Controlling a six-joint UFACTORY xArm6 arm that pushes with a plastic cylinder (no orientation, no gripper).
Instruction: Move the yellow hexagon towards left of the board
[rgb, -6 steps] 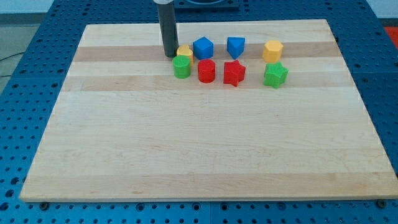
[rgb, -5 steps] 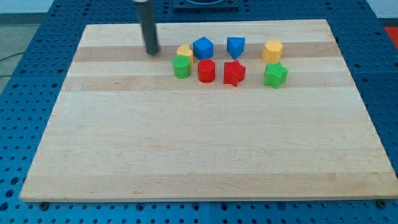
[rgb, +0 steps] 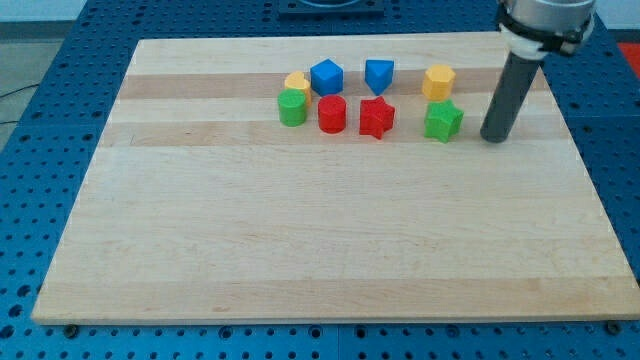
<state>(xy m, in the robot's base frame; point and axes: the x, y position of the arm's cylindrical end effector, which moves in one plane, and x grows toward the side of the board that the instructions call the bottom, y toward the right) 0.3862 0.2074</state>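
Note:
The yellow hexagon (rgb: 438, 81) sits near the view's top right of the wooden board (rgb: 300, 240), just above a green star (rgb: 442, 120). My tip (rgb: 493, 138) rests on the board to the right of the green star and below-right of the yellow hexagon, touching neither. The dark rod rises from the tip toward the view's top right.
A second yellow block (rgb: 297, 84), a green block (rgb: 292, 107), a blue block (rgb: 326, 77), another blue block (rgb: 378, 75), a red cylinder (rgb: 332, 114) and a red star (rgb: 376, 117) cluster left of the hexagon, along the board's top.
My tip has moved from beside the left yellow block, first further left, then across to the right side of the board next to the green star. No block has moved.

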